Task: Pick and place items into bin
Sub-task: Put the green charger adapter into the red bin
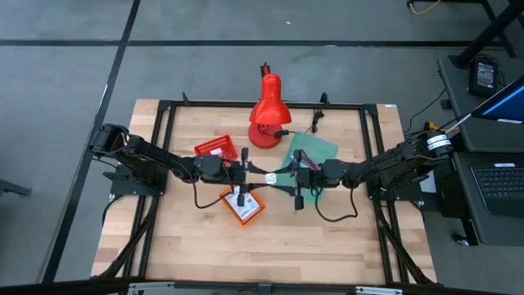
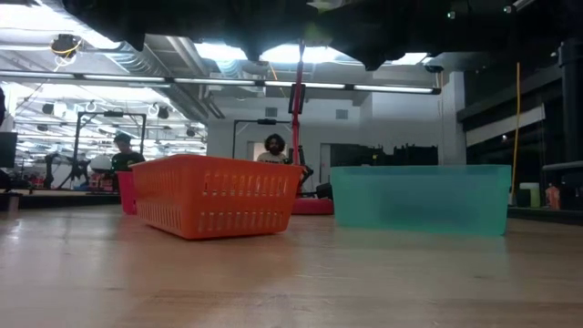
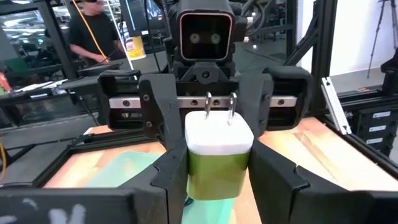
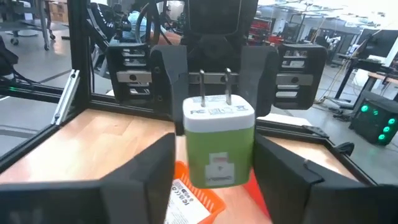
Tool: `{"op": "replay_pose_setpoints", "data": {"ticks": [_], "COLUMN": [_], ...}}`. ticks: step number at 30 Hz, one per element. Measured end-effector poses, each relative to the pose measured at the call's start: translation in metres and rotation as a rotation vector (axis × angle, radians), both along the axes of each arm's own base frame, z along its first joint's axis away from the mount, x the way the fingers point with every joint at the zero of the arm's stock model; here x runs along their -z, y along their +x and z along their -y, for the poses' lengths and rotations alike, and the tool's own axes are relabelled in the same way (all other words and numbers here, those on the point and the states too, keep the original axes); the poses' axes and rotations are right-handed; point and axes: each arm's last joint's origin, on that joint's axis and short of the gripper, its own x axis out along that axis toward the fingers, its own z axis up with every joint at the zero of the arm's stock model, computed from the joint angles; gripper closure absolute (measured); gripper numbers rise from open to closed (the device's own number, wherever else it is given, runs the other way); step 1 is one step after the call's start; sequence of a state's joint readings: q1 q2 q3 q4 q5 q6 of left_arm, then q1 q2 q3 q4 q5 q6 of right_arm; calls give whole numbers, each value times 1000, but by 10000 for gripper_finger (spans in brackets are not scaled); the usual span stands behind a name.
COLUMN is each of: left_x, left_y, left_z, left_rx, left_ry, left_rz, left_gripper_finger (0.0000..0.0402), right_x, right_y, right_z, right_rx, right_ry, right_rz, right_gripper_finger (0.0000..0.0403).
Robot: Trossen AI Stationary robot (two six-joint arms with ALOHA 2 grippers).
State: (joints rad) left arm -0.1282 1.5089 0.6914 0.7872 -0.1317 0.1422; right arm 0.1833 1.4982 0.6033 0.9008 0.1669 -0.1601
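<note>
- Mid-table, above the wood: the left gripper point(image 1: 248, 174) and the right gripper point(image 1: 296, 175) face each other nose to nose, with a green-and-white plug adapter point(image 3: 217, 155) between them, its two prongs pointing up.
- The left gripper is clamped on the adapter – its dark fingers point(image 3: 168, 180) press against both sides of the green body.
- The right gripper's fingers point(image 4: 149, 168) flank the same adapter but stand just clear of it on either side, released.
- An orange basket point(image 1: 232, 201) sits on the table point(image 1: 246, 254) just in front of the meeting point, with a white printed card point(image 4: 186, 199) in it.
- A teal bin point(image 1: 315, 149) lies under the right gripper's side; a small red basket point(image 1: 215, 150) sits behind the left gripper.
- A red desk lamp point(image 1: 266, 111) stands at the table's far edge, between the two bins.
- People show in the room beyond the table.
</note>
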Motion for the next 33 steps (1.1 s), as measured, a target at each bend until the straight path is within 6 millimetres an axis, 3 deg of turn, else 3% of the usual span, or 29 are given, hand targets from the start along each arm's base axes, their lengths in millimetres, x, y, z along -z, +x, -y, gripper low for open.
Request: {"op": "replay_pose_setpoints", "data": {"ticks": [8,15,22,27,33], "left_x": [-2,-7,-8,-4,2], "left_y": [-1,-11,-36,-56,-71], "left_z": [-1,-2,-6,-9,-11], "left_rx": [-7,-8,-50,-63,-92], "left_ry": [22,24,21,18,14], "left_rz": [-5,-21,3,12,10], "left_gripper_finger": [267,267,267,267,267], "right_x": [0,3,0,1,3], "right_y": [0,1,-1,-2,-3], "right_z": [0,3,3,3,3], "right_rx": [0,93,99,101,101], "right_ry": [20,-17,-15,-15,-19], "right_rz": [-11,-47,-42,-52,-72], "right_gripper_finger": [159,163,174,203,289]}}
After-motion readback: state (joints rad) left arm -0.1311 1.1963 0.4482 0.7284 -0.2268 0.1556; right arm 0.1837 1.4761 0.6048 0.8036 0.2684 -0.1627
